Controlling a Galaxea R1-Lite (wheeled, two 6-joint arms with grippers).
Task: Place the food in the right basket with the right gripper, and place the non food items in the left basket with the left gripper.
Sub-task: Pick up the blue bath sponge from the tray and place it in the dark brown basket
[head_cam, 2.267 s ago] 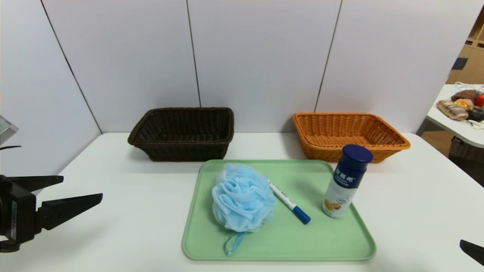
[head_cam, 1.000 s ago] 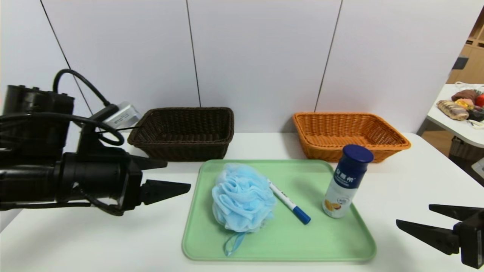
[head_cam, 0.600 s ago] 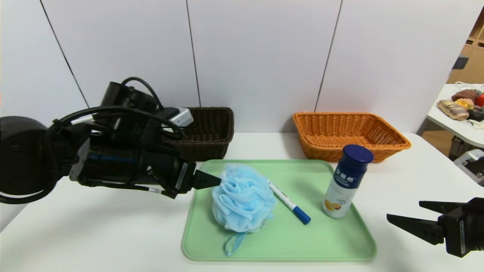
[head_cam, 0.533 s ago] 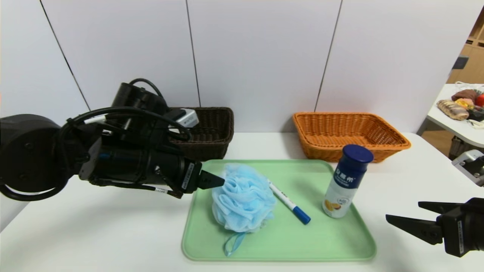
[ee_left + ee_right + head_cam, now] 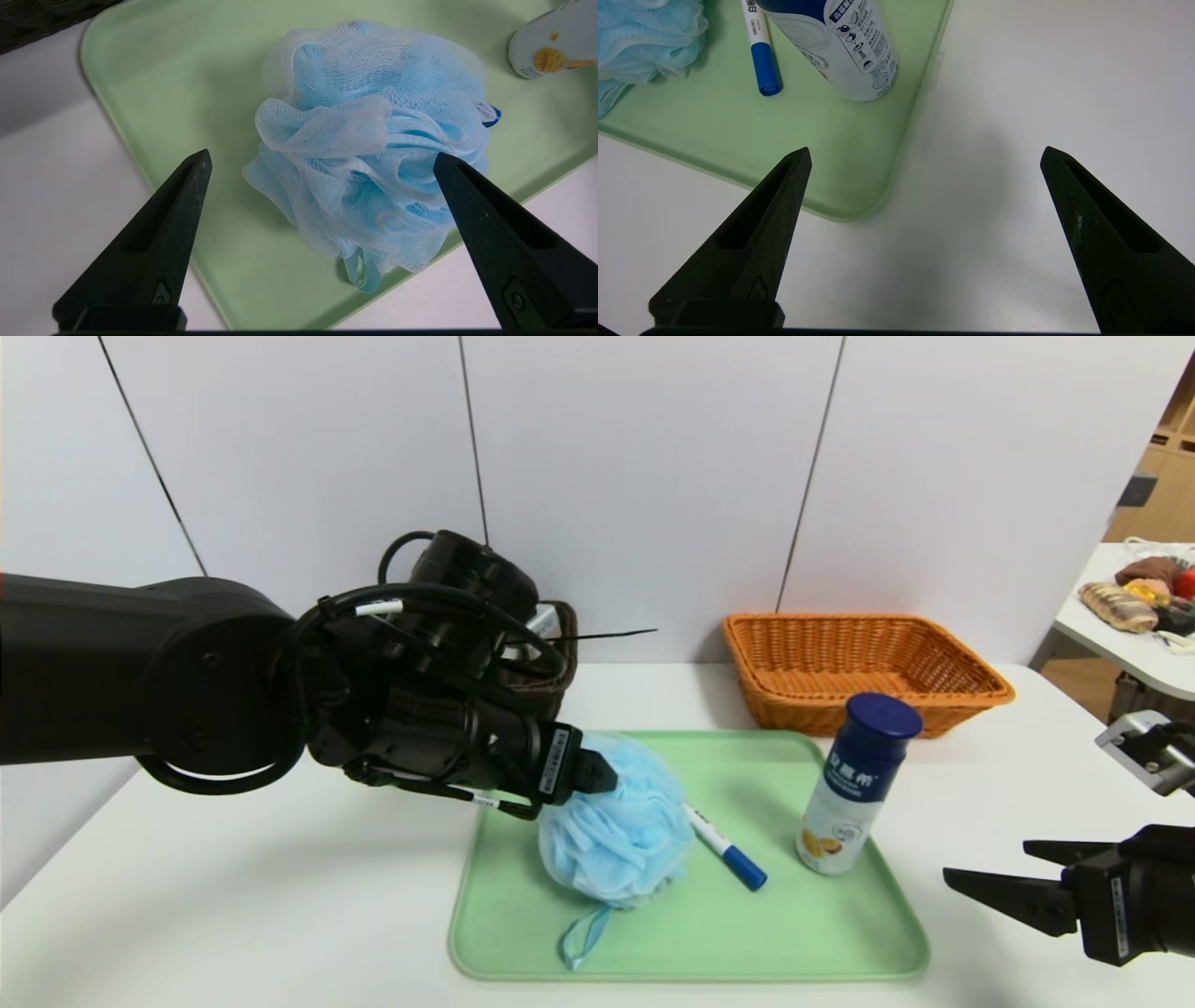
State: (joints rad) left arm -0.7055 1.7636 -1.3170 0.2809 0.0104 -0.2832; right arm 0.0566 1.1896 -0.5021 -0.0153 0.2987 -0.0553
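The left gripper (image 5: 320,161) has swung in from the far left to the sponge (image 5: 616,835), nudging it right over the marker (image 5: 724,849); the right gripper (image 5: 994,868) has entered at near right.

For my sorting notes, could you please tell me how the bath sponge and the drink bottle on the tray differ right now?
The bath sponge is a fluffy, light-blue mesh ball; the drink bottle is rigid, tall and white with a dark blue cap. The open left gripper brackets the sponge, while the open right gripper sits apart from the upright bottle, off the tray. Both rest on the green tray.
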